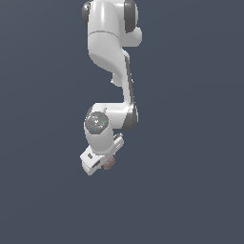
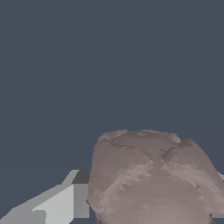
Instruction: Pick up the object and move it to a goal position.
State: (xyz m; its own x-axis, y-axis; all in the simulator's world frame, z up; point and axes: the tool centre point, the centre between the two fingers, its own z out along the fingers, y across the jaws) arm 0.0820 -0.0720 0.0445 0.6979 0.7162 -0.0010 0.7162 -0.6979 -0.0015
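**Arm folded down, rocky ball at its tip**

The white arm (image 1: 110, 62) comes down from the top of the exterior view, bends at a grey-capped joint, and ends in the gripper (image 1: 106, 164), tilted toward the exterior view's left. A small brownish-pink, bumpy ball (image 1: 109, 163) shows at the gripper, mostly hidden by the white body. The finger positions cannot be made out. The plain dark blue-grey background (image 1: 190, 143) fills everything else.

The exterior view is looking down on the arm (image 1: 112, 71) from well above, while the wrist view is sitting close against the ball (image 2: 151, 179), which both are sharing.
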